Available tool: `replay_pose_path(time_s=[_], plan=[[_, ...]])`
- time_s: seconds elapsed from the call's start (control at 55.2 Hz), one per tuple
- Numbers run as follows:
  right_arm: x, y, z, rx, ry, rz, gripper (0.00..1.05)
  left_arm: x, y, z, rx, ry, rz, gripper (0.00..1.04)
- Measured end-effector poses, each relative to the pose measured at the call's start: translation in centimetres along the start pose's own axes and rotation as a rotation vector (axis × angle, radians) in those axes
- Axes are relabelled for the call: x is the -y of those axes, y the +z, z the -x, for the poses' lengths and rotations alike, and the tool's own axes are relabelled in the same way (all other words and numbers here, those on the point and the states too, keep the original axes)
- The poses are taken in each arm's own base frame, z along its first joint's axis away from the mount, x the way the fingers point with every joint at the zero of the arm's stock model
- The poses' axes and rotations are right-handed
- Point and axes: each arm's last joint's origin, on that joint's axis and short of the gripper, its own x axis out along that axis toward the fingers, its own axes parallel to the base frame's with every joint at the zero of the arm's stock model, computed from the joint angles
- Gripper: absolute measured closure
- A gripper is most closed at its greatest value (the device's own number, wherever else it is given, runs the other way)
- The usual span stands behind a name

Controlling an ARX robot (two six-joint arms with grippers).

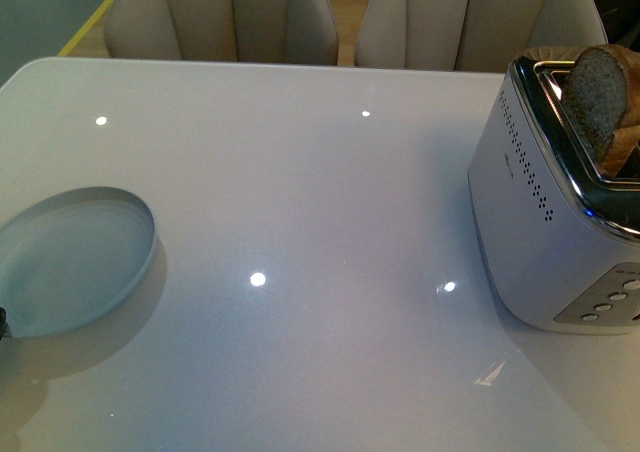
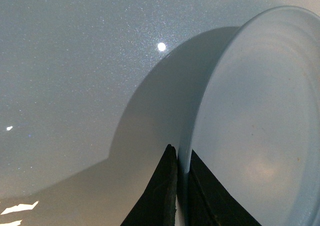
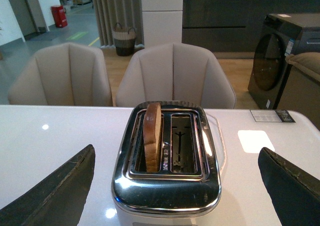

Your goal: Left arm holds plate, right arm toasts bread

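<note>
The pale blue-grey plate [image 1: 75, 262] is at the table's left edge in the front view, casting a shadow on the white top. In the left wrist view my left gripper [image 2: 181, 186] is shut on the plate [image 2: 260, 126], one black finger on each side of its rim. A slice of speckled brown bread [image 1: 598, 100] stands upright in one slot of the silver toaster [image 1: 540, 202] at the right. From the right wrist, the bread [image 3: 153, 136] sticks out of the toaster [image 3: 167, 186]; the other slot is empty. My right gripper [image 3: 180, 191] is open, its fingers wide on either side of the toaster.
The glossy white table [image 1: 320, 222] reflects ceiling lights. Beige chairs [image 1: 220, 17] stand along its far edge. A dark appliance [image 3: 282, 56] and a wicker basket [image 3: 124, 38] lie beyond the table.
</note>
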Motion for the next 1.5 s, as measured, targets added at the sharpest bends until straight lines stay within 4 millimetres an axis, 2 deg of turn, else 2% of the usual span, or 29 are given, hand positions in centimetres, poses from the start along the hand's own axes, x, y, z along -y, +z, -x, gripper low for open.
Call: replay_pose_path(time_s=[0.471, 0.508, 0.58, 0.852, 1.106, 1.233, 1.378, 1.505], plan=[[0.0, 0.0, 0.0, 0.000, 0.000, 0.000, 0.09, -0.5, -1.0, -0.2, -0.019, 0.009, 0.008, 1.02], [0.0, 0.0, 0.0, 0.000, 0.000, 0.000, 0.09, -0.5, -1.0, -0.2, -0.020, 0.009, 0.010, 0.97], [0.0, 0.0, 0.0, 0.000, 0.000, 0.000, 0.09, -0.5, -1.0, -0.1, -0.023, 0.010, 0.009, 0.82], [0.0, 0.0, 0.0, 0.000, 0.000, 0.000, 0.09, 0.2, -0.6, 0.7, -0.018, -0.002, 0.007, 0.43], [0.0, 0.0, 0.0, 0.000, 0.000, 0.000, 0.09, 1.5, 0.4, 2.9, 0.023, -0.044, 0.011, 0.06], [0.0, 0.0, 0.0, 0.000, 0.000, 0.000, 0.09, 2.3, 1.3, 4.4, 0.056, -0.070, 0.005, 0.08], [0.0, 0.0, 0.0, 0.000, 0.000, 0.000, 0.09, 3.5, 3.2, 6.7, 0.124, -0.091, -0.011, 0.07], [0.0, 0.0, 0.0, 0.000, 0.000, 0.000, 0.09, 6.0, 5.4, 9.6, 0.203, -0.153, -0.069, 0.07]])
